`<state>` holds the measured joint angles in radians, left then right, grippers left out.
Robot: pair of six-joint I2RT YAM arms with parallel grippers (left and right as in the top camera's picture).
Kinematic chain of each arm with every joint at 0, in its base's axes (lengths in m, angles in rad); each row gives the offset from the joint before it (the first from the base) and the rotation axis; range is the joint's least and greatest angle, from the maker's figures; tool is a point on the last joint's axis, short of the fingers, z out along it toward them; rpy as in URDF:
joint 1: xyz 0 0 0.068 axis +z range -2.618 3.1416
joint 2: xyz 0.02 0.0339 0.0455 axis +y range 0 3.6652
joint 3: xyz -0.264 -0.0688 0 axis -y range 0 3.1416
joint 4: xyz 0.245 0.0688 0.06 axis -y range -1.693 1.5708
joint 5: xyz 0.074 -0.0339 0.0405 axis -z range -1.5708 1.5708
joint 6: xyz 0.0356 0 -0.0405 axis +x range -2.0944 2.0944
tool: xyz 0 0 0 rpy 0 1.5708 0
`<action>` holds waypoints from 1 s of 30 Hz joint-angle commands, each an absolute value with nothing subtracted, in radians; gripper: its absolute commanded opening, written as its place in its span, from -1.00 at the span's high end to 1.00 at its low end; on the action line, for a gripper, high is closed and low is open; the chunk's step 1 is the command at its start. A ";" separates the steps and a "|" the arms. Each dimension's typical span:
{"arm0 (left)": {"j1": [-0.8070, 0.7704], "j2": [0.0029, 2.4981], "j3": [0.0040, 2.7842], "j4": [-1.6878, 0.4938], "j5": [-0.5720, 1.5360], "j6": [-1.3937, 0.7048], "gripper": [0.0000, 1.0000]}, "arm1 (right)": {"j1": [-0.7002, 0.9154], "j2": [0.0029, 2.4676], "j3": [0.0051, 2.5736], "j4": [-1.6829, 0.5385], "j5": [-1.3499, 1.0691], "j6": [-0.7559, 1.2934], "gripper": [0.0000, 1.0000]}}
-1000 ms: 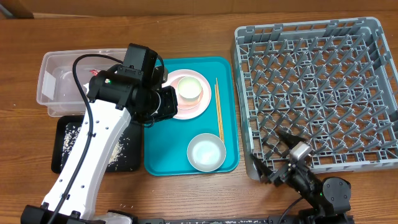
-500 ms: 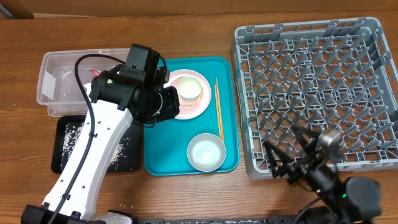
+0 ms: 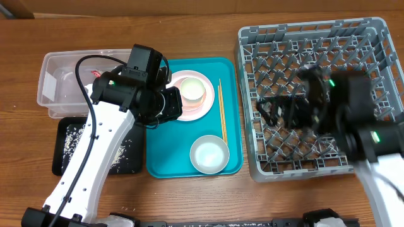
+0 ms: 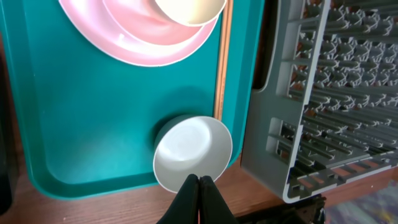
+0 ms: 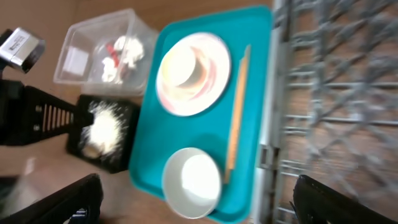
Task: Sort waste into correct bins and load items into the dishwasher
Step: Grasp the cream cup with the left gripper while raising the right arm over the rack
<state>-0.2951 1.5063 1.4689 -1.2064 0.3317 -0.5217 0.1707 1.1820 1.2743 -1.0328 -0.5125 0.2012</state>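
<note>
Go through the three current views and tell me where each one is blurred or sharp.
Overhead: the right arm is smeared by motion blur over the dish rack, while the teal tray and left arm are crisp. Right wrist: the whole frame is soft, and the rack pegs are streaked most. Left wrist: sharp on the white bowl, with a faint sheen on the pink plate.

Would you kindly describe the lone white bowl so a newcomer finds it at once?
Find the teal plastic serving tray left of the grey peg rack. At its near end the small round white bowl sits alone, unlike the cream bowl stacked on the pink plate.
</note>
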 commanded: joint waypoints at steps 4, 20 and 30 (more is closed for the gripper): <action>-0.302 1.507 1.481 -1.198 0.320 -0.532 0.92 | 0.175 1.402 1.310 -0.962 -0.890 0.186 -0.93; -0.302 1.647 1.474 -0.923 0.015 -0.669 0.12 | 0.175 1.515 1.308 -0.992 -0.150 0.221 -0.99; -0.302 1.847 1.475 -0.785 0.027 -0.697 0.30 | 0.175 1.515 1.308 -0.993 -0.146 0.220 -1.00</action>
